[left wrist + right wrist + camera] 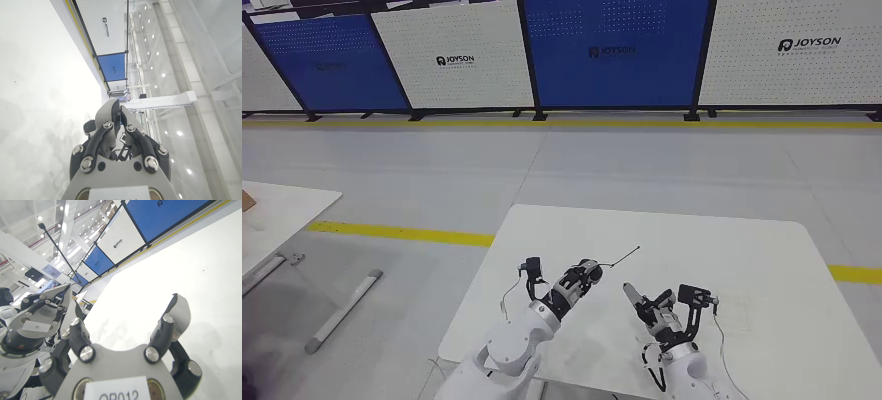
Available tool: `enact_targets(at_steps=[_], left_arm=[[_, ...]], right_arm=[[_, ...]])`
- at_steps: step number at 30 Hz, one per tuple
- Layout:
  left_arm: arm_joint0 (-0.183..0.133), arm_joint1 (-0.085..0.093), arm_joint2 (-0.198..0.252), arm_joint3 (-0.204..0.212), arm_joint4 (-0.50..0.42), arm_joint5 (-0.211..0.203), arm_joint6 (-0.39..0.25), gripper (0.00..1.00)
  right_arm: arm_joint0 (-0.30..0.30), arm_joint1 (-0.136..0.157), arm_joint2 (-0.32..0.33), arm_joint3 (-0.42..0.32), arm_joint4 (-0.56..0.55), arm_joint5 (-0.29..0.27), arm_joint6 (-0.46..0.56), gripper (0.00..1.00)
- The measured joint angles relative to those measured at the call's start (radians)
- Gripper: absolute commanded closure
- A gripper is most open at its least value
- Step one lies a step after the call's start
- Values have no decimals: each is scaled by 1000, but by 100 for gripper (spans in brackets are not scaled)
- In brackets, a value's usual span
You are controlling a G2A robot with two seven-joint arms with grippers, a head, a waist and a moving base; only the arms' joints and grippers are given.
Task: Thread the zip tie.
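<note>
Zip tie (620, 257) is a thin black strip, kinked a short way out from the gripper, pinched at one end by the left gripper (592, 268). Its long axis runs away from the robot and slants toward the right side, out over the white table (742, 250). From the right wrist, the tie (56, 247) rises off the left gripper (68, 287), with the small blocky head at the free far end. The left gripper's fingers are pressed together on the strip's end. In its own wrist view, the left gripper (119, 107) has its pads closed with a small dark nub between them.

Left arm is stretched forward from the near edge, angled toward the table's middle. Right gripper (644, 297) sits just beside it, nearer the robot, pointing away and to the left. Right gripper (124, 306) is spread wide with nothing between its fingers, bare table (151, 285) beyond it. It is apart from the tie.
</note>
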Motion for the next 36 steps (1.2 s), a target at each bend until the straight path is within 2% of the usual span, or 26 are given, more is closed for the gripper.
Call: enact_targets(at_steps=[2, 5, 7, 14, 17, 18, 19, 20, 21, 23, 25, 28, 30, 36], left_arm=[[0, 0, 7, 0, -1, 3, -14, 100], [10, 4, 6, -14, -8, 10, -72, 100], [19, 6, -1, -26, -13, 12, -92, 100], [20, 7, -2, -27, -14, 13, -92, 100], [17, 6, 3, -23, -14, 11, -84, 100], [16, 5, 4, -21, -15, 10, -82, 100], [14, 5, 6, -20, -18, 10, -80, 100], [13, 5, 7, -19, -20, 10, -79, 100], [12, 4, 8, -18, -21, 9, -78, 100], [10, 4, 9, -17, -21, 8, -77, 100], [10, 4, 12, -15, -17, 5, -77, 100], [7, 5, 17, -8, -17, 10, -86, 100], [4, 4, 20, -2, -19, 14, -87, 100], [0, 5, 26, 6, -21, 17, -98, 100]], right_arm=[[6, 1, -2, 10, -17, -1, 19, 0], [35, 6, -15, 41, -98, -23, 68, 0], [53, 4, -16, 62, -113, -17, 56, 0], [54, 4, -15, 65, -112, -14, 50, 0], [53, 6, -16, 67, -131, -35, 61, 0], [52, 7, -16, 68, -138, -43, 61, 8], [51, 8, -17, 70, -148, -51, 64, 52], [51, 9, -19, 70, -153, -53, 68, 52], [52, 9, -20, 70, -155, -54, 72, 64], [54, 9, -22, 69, -155, -59, 74, 66], [56, 9, -26, 69, -156, -75, 70, 75], [56, 9, -28, 69, -151, -106, 56, 82], [55, 9, -31, 68, -155, -111, 49, 78], [57, 8, -37, 67, -169, -112, 40, 78]])
